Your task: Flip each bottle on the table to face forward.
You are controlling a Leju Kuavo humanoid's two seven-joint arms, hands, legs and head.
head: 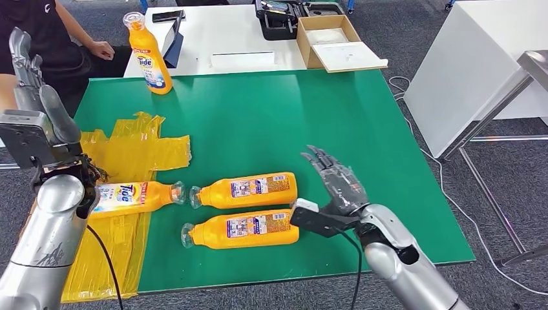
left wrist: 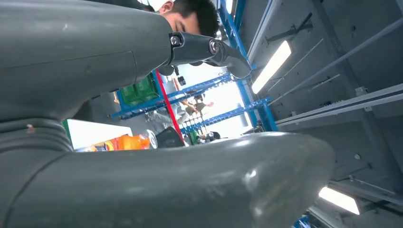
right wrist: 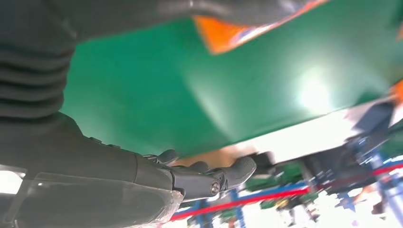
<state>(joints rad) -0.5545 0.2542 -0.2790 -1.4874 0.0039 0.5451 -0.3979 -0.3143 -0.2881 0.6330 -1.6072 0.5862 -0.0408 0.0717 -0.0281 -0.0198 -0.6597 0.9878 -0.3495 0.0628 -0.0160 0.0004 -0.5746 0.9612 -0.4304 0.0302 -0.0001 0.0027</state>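
Three orange Tide bottles lie on their sides on the green mat [head: 258, 116]. The left bottle [head: 132, 196] shows its front label. The upper right bottle [head: 249, 189] and the lower right bottle [head: 242, 228] show their back labels. A fourth bottle [head: 148, 55] stands upright at the mat's far left corner and appears again as an orange bottle [left wrist: 126, 142] past my left thumb. My right hand [head: 336, 184] hovers open, fingers spread, just right of the two back-facing bottles. My left hand [head: 26, 64] is raised at the left edge, fingers straight, holding nothing.
Yellow plastic sheet [head: 136, 152] covers the mat's left side. A person [head: 58, 32] sits at the far left. Behind the mat a white table [head: 220, 32] carries a cardboard box [head: 336, 42] and a black case [head: 278, 16]. A white cabinet [head: 478, 71] stands to the right.
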